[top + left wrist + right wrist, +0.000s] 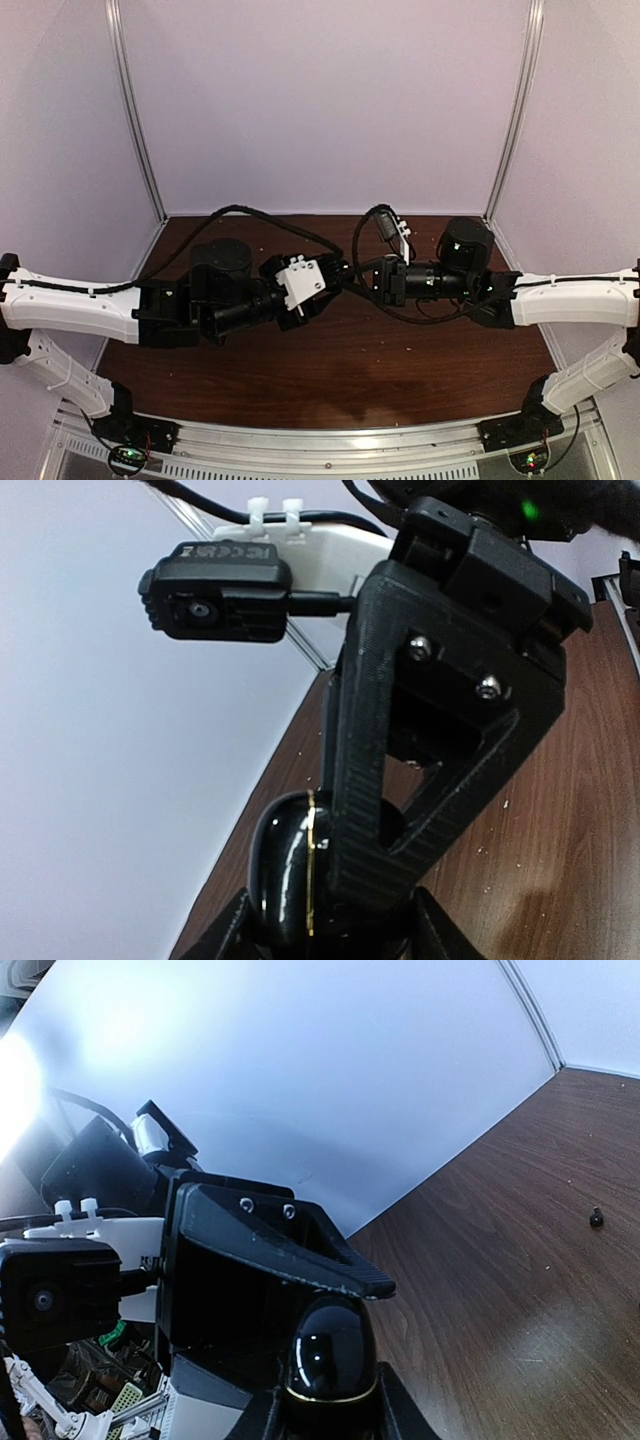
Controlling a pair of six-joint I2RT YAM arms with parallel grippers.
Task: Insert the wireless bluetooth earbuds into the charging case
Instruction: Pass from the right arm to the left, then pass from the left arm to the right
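Observation:
A glossy black charging case (280, 870) with a thin gold seam hangs above the table between both arms, its lid closed. My right gripper (330, 1390) is opening at its lower half (332, 1345), and one right finger (370, 780) crosses the case in the left wrist view. My left gripper (335, 905) has a finger on each side of the case, and one ribbed left finger (300, 1255) lies just over its rounded top. Whether they press on it does not show. The grippers meet at mid-table (345, 272). A tiny black thing (596, 1218), perhaps one of the earbuds, lies on the wood.
The dark wooden table (330, 360) is walled by white panels at the back and sides. Black cables (300, 232) loop over the arms near the middle. An aluminium rail (330, 440) with the arm bases runs along the near edge.

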